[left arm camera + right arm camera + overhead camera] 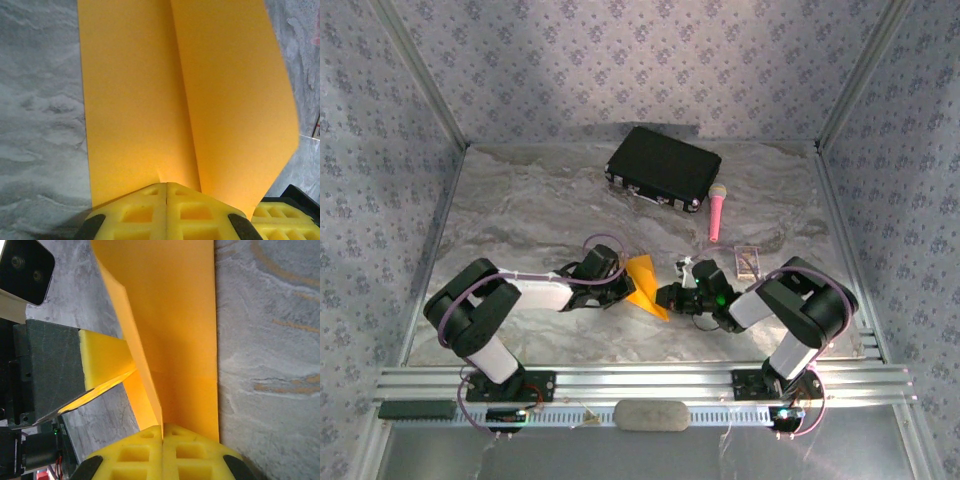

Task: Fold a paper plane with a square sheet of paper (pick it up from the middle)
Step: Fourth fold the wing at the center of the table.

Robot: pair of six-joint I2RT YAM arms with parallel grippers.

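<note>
The orange-yellow sheet of paper (pixel 645 284) is a creased pointed wedge held between both arms near the table's front middle. My left gripper (pixel 620 277) grips its left side, jaws shut on the paper (pixel 150 100) at the centre crease. My right gripper (pixel 668 297) is shut on the paper (pixel 180 330) from the right, at the fold line. In the right wrist view the left gripper's yellow finger (pixel 105 360) presses the sheet from the other side. In the left wrist view the right gripper's yellow pads (pixel 280 220) sit at the bottom right.
A black case (pixel 663 167) lies at the back centre, a pink microphone (pixel 716 211) beside it to the right. A small card-like item (pixel 747 261) rests right of the grippers. Metal frame posts and patterned walls bound the marbled table (pixel 520 200).
</note>
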